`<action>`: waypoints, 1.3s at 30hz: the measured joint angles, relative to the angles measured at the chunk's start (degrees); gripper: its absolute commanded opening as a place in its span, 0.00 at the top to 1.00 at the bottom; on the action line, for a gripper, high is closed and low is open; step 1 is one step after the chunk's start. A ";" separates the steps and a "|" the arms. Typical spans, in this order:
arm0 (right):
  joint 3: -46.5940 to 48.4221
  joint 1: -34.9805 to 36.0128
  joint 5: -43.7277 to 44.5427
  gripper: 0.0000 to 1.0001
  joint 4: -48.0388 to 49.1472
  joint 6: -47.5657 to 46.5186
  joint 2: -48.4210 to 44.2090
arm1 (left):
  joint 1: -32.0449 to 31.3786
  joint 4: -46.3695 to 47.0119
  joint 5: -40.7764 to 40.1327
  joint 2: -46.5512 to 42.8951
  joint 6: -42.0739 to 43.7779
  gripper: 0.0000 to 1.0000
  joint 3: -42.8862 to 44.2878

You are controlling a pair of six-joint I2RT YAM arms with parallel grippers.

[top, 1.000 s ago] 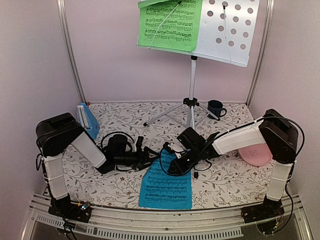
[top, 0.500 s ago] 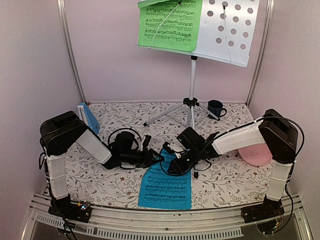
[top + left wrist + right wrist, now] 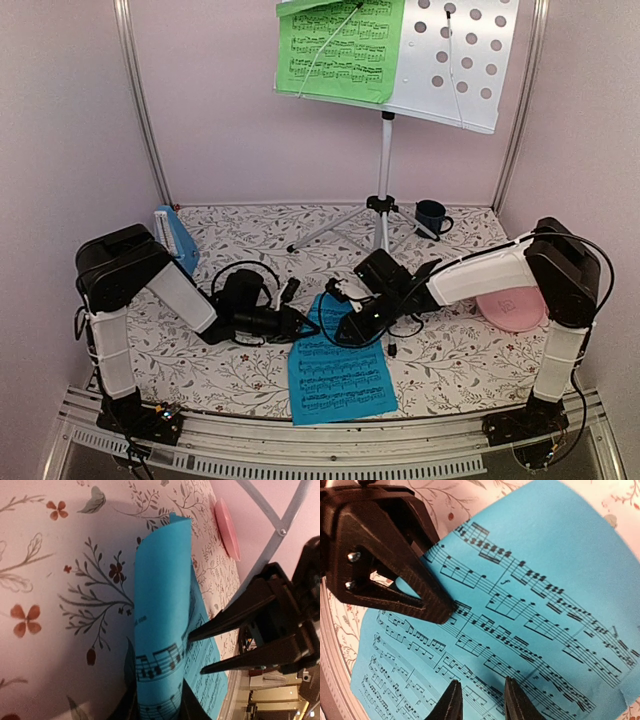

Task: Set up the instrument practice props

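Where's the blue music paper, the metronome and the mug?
blue sheet (image 3: 342, 380), top external view, middle of the page.
metronome (image 3: 183, 250), top external view, its blue side.
mug (image 3: 430, 217), top external view, its dark body.

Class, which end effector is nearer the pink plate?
Right. The right end effector sits left of the pink plate, at the blue sheet; the left end effector is farther left.

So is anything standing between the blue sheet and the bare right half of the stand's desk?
Yes, the right hand. The blue sheet lies on the table, pinched by the left hand. The green sheet covers only the desk's left half; a thin wire arm crosses the right half.
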 measured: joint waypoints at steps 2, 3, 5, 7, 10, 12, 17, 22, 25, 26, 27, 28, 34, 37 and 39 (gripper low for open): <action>-0.22 -0.02 -0.37 0.59 0.33 -0.26 -2.12 | 0.52 0.81 0.22 -1.84 0.11 0.83 -2.12; -0.57 -0.07 -0.70 0.56 0.74 -0.28 -3.74 | 0.90 1.36 0.26 -2.91 0.17 0.84 -2.97; -1.73 -0.35 -2.01 0.49 2.29 -0.37 -7.54 | 1.51 2.34 0.24 -4.87 0.39 0.84 -4.13; -3.37 -1.01 -3.80 0.41 4.39 -0.13 -11.43 | 2.01 3.39 0.26 -7.04 1.07 0.85 -5.05; -6.93 -3.80 -7.98 0.30 8.81 1.18 -17.16 | 2.40 5.33 0.50 -10.12 2.23 0.84 -6.62; -9.49 -6.56 -10.19 0.21 11.54 2.32 -20.31 | 2.75 6.62 0.94 -12.72 3.37 0.84 -8.22; -14.62 -12.00 -14.21 0.01 15.28 4.31 -26.23 | 3.13 7.54 2.97 -20.41 8.11 0.83 -11.43; -16.28 -13.92 -18.12 0.01 16.68 4.55 -31.47 | 3.13 6.78 5.46 -28.63 13.44 0.83 -11.74; -16.28 -14.16 -22.16 0.06 17.94 4.35 -32.37 | 3.10 5.90 6.73 -33.53 15.87 0.83 -11.74; -16.28 -14.16 -23.30 0.08 18.27 4.26 -32.35 | 3.10 5.62 7.17 -34.93 16.55 0.83 -11.74; -16.39 -14.14 -24.87 0.10 18.67 4.31 -32.33 | 3.04 5.35 7.56 -36.09 17.07 0.83 -11.69; -16.44 -13.97 -26.21 0.11 18.97 4.31 -32.33 | 2.95 5.03 7.82 -36.89 17.35 0.83 -11.61; -16.13 -9.88 -29.53 0.20 20.00 3.15 -32.33 | 2.34 3.41 9.35 -39.45 18.12 0.83 -9.64; -15.52 -8.52 -30.23 0.25 20.06 2.58 -32.26 | 2.03 3.43 10.12 -39.69 18.03 0.83 -8.81; -15.06 -8.52 -30.34 0.28 20.06 2.19 -32.09 | 1.79 3.43 10.49 -39.69 17.88 0.83 -8.55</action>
